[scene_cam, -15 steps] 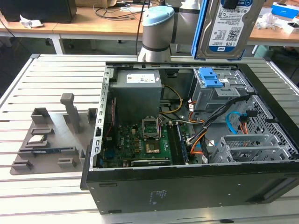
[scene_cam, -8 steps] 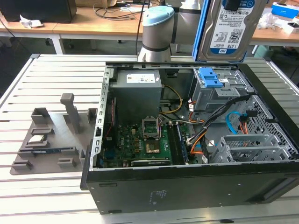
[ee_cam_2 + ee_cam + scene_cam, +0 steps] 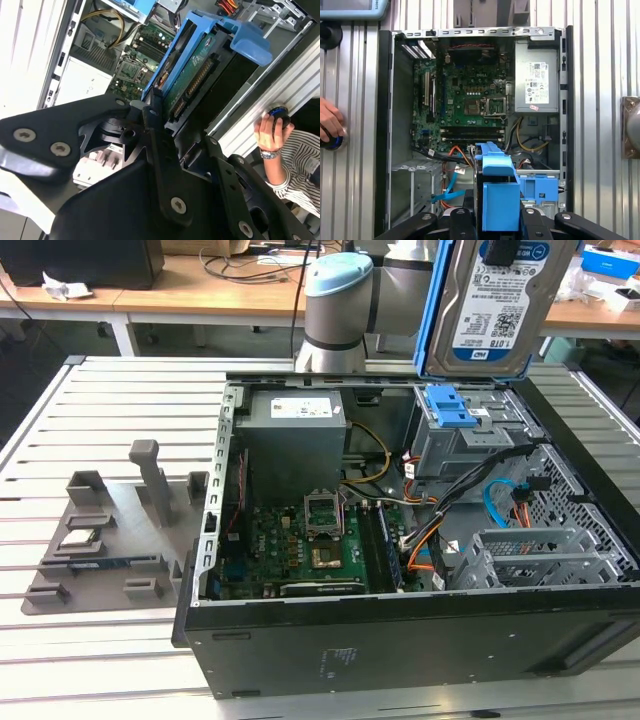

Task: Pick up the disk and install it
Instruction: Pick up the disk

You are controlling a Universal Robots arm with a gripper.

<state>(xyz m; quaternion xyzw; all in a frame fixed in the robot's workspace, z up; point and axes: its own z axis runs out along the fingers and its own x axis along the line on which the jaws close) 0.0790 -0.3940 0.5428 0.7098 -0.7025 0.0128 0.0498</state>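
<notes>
Two fingers [image 3: 462,222] pinch disk [image 3: 500,205], one each side.

Exterior view obliquely above the computer case [image 3: 400,650], first wrist view straight down — second wrist view slanted, closer.

The disk [image 3: 497,305] hangs upright above the open case [image 3: 400,650].
</notes>
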